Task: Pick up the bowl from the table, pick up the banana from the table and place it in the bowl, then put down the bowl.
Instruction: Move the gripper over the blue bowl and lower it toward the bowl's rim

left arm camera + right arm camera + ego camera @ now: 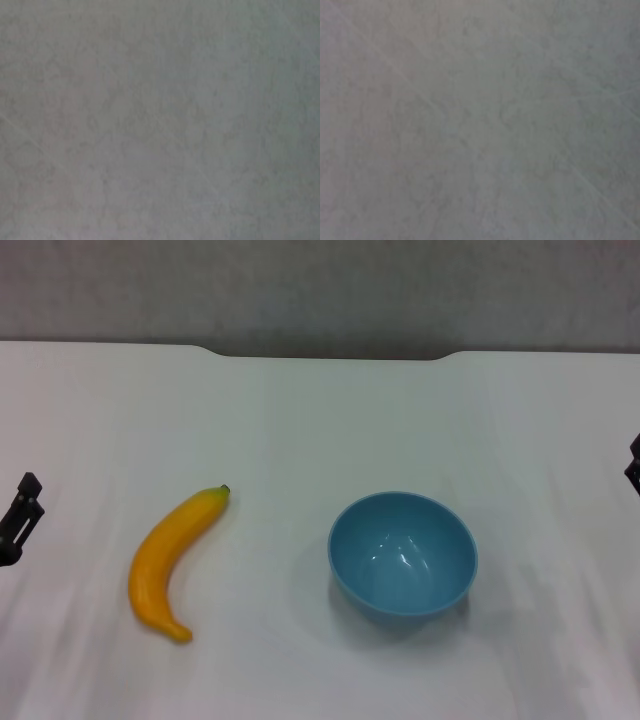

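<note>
Left gripper [20, 515] and right gripper [633, 465] at frame edges, finger state unclear; banana [172, 562], bowl [402, 552] untouched on table [320, 420]; wrist views bare.

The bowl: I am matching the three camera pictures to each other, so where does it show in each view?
Head view: the bowl stands upright and empty, right of centre, to the right of the banana.
Left wrist view: not in it; only bare table.
Right wrist view: not in it; only bare table.
Shared landmark: the white table surface.
</note>
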Robot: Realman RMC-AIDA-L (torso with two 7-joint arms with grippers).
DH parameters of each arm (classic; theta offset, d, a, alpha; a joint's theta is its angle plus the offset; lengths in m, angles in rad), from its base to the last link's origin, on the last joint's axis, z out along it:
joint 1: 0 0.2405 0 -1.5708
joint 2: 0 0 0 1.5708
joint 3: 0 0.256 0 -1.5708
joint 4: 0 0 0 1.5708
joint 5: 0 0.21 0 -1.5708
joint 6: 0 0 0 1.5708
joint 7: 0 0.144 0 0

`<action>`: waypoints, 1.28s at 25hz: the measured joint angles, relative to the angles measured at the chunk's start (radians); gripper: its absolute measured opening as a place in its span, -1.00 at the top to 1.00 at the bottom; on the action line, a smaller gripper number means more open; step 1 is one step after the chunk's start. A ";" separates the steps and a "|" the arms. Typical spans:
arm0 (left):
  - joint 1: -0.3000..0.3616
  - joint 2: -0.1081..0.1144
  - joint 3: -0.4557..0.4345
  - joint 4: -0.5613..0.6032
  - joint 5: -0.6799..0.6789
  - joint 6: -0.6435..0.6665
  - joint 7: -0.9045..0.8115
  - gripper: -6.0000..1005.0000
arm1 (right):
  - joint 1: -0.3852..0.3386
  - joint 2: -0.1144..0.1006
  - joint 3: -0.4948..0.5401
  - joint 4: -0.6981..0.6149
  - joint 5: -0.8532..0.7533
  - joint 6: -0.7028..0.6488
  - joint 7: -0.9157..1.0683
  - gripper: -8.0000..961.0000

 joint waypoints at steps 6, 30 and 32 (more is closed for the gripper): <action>-0.002 0.000 0.000 0.001 -0.001 0.004 -0.001 -0.54 | 0.002 0.000 -0.008 -0.002 -0.001 0.000 0.000 -0.83; -0.002 0.011 -0.014 0.006 0.004 0.012 -0.060 -0.54 | -0.022 -0.012 0.018 -0.137 -0.021 0.205 -0.006 -0.83; 0.001 0.014 -0.019 -0.005 0.005 0.027 -0.065 -0.54 | -0.034 -0.012 0.055 -0.168 -0.047 0.261 -0.033 -0.83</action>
